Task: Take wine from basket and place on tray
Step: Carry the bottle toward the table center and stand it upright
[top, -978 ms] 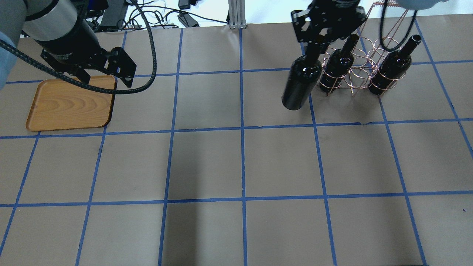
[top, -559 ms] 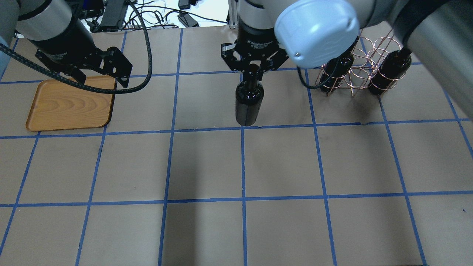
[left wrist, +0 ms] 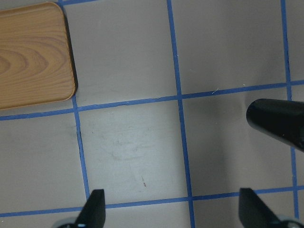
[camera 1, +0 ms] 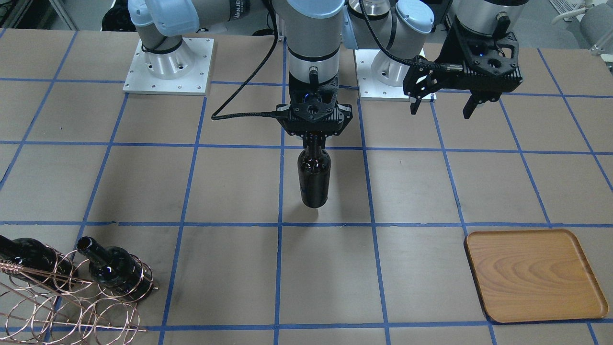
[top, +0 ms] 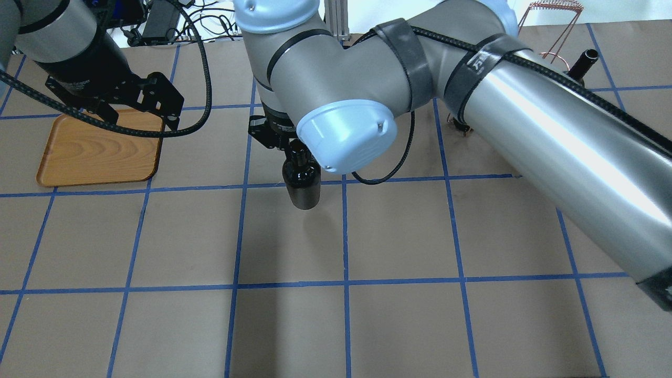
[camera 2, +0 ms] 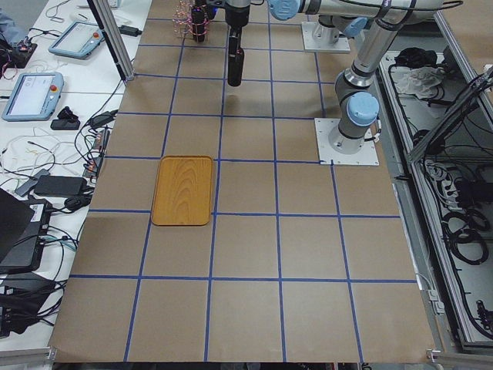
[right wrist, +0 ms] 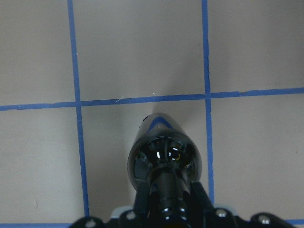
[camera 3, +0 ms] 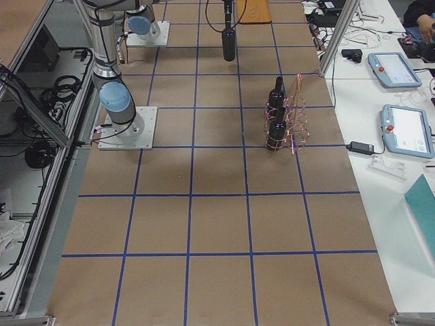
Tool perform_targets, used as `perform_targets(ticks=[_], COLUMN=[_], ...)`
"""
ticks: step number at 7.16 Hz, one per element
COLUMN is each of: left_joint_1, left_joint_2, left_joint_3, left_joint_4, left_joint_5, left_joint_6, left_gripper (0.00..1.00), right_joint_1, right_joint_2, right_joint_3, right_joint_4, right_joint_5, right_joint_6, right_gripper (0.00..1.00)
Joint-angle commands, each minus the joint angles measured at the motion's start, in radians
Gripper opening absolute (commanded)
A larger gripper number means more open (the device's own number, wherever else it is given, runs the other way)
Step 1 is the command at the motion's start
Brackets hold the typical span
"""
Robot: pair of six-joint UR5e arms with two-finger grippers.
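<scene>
My right gripper (camera 1: pixel 313 135) is shut on the neck of a black wine bottle (camera 1: pixel 314 177), which hangs upright a little above the middle of the table. The bottle also shows in the overhead view (top: pixel 302 185) and the right wrist view (right wrist: pixel 164 159). My left gripper (camera 1: pixel 441 106) is open and empty, hovering by the near edge of the wooden tray (top: pixel 97 152). The tray (camera 1: pixel 534 275) is bare. The copper wire basket (camera 1: pixel 62 299) holds two more bottles (camera 1: pixel 115 269). In the overhead view my right arm hides most of the basket.
The two arm bases (camera 1: pixel 167 64) stand on plates at the robot's edge of the table. An aluminium post (top: pixel 336 21) and cables lie beyond the far edge. Teach pendants (camera 3: pixel 397 68) lie on a side bench.
My right arm has carried the bottle leftward from beside the basket to the table's middle. The left gripper has stayed almost still by the tray.
</scene>
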Motion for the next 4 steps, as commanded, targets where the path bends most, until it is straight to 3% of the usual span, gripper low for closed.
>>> perform_targets(ticks=[1, 3, 4], left_joint_1=[0.003, 0.003, 0.003], left_joint_2=[0.004, 0.004, 0.004], left_joint_3=[-0.002, -0.003, -0.003], left_joint_4=[-0.002, -0.002, -0.002], left_joint_5=[0.0, 0.0, 0.0], left_joint_6=[0.0, 0.0, 0.0], left_gripper=[1.0, 1.0, 1.0], right_joint_1=[0.056, 0.06, 0.06], right_joint_2=[0.047, 0.061, 0.064], right_joint_3=[0.007, 0.035, 0.033], right_joint_4=[-0.047, -0.068, -0.076], right_joint_5=[-0.003, 0.0, 0.003], right_joint_6=[0.068, 0.082, 0.08], right_gripper=[0.0, 0.0, 0.53])
